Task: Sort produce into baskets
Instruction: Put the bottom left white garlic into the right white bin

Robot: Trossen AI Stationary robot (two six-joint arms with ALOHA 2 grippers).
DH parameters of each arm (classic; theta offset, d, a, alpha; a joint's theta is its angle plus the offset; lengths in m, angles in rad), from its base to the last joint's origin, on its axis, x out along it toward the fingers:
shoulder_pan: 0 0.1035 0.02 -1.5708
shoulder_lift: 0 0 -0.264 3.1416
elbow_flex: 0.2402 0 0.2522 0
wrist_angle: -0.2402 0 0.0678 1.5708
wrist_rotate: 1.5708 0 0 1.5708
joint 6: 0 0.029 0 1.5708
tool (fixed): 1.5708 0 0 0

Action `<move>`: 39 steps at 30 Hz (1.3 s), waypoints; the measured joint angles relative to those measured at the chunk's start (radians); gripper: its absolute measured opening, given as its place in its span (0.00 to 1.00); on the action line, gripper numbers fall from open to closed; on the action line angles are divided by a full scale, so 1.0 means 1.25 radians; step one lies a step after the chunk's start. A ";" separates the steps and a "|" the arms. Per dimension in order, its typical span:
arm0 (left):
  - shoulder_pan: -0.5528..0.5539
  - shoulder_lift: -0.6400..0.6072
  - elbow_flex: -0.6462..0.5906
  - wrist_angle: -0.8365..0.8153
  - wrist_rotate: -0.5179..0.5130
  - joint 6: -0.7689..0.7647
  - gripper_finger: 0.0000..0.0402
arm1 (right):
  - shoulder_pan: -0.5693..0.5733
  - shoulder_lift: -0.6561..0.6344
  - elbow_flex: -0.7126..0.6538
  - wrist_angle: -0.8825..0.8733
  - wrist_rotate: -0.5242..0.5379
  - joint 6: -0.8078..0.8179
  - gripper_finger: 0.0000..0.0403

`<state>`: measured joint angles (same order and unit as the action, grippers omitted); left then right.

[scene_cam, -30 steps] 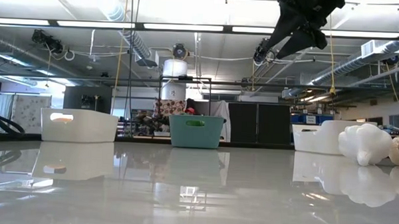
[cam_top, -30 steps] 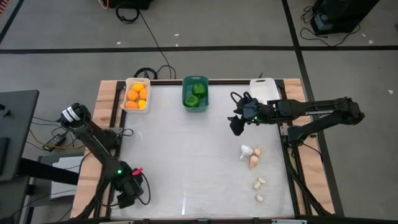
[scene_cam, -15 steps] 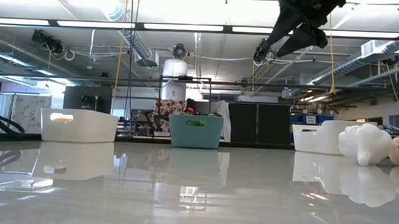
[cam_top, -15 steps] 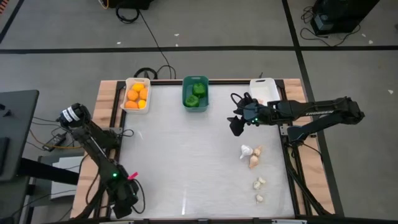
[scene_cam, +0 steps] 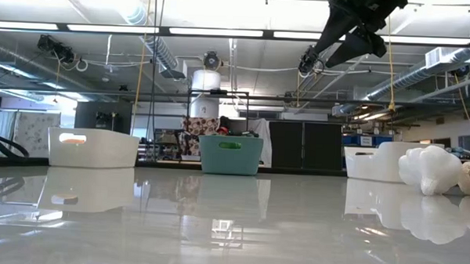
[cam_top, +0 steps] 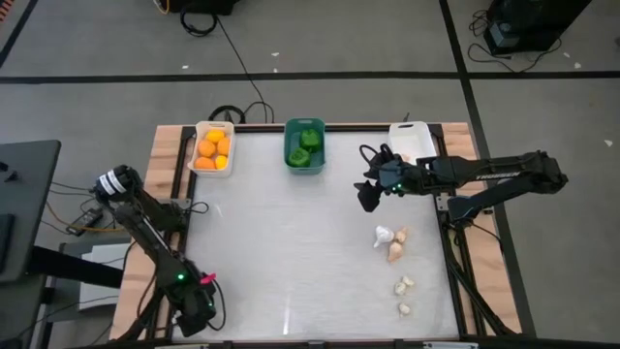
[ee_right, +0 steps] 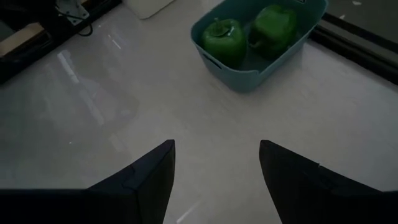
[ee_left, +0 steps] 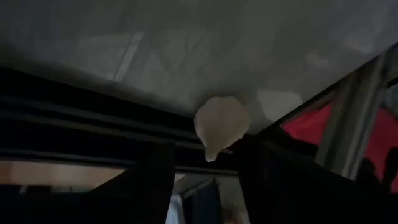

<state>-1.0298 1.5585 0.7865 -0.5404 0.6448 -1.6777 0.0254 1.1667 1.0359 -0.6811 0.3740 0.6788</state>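
A pale garlic bulb (ee_left: 221,120) lies at the table's near left corner, right at the edge rail. My left gripper (cam_top: 197,312) (ee_left: 206,149) is over it, fingers apart, with the bulb's pointed end between the fingertips. My right gripper (cam_top: 368,197) (ee_right: 217,168) hangs open and empty high above the table's right half. The left white basket (cam_top: 213,147) holds orange fruits. Two green peppers (ee_right: 224,40) sit in the teal basket (cam_top: 304,143). A second white basket (cam_top: 412,141) stands at the far right. Several garlic bulbs (cam_top: 392,242) lie on the table's right side. My left gripper has its fingers on either side of the garlic bulb's pointed end (ee_left: 211,149), coming slanting down from above. One finger (ee_left: 252,152) stands right beside the bulb, and I cannot tell whether it touches. The bulb rests on the table.
The three baskets stand in a row along the far edge, seen in the low view as the white basket (scene_cam: 92,147), the teal basket (scene_cam: 231,154) and the other white basket (scene_cam: 375,162). Garlic bulbs (scene_cam: 430,168) lie near the right edge. A dark rail (ee_left: 74,106) borders the near edge.
My left gripper has moved toward the table's near left corner, dipping slightly and rolling about its own axis. My right arm has kept still.
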 joint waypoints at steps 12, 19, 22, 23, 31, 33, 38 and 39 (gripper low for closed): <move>0.014 0.023 0.034 -0.029 0.003 0.003 0.58 | 0.011 0.000 0.000 -0.001 0.004 0.003 0.61; 0.037 0.023 0.035 -0.045 0.020 0.007 0.54 | 0.011 0.000 0.000 0.004 0.020 0.002 0.61; 0.033 0.023 0.034 -0.054 0.024 0.040 0.52 | 0.011 0.000 0.000 0.006 0.021 0.001 0.61; 0.032 0.023 0.034 -0.057 0.024 0.055 0.51 | 0.011 0.000 0.000 0.006 0.020 0.000 0.61; 0.032 0.022 0.033 -0.157 -0.039 0.242 0.48 | 0.003 0.000 0.000 0.006 0.020 -0.005 0.61; 0.032 0.022 0.033 -0.176 -0.040 0.281 0.48 | 0.003 0.000 0.000 0.006 0.019 -0.006 0.61; 0.032 0.022 0.033 -0.191 -0.061 0.377 0.48 | 0.003 0.000 0.000 0.006 0.014 -0.003 0.61; 0.033 0.022 0.033 -0.204 -0.061 0.390 0.48 | 0.003 0.000 0.000 0.006 0.014 -0.002 0.61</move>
<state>-0.9890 1.5860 0.8272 -0.7948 0.5683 -1.1906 0.0296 1.1664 1.0359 -0.6739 0.3919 0.6765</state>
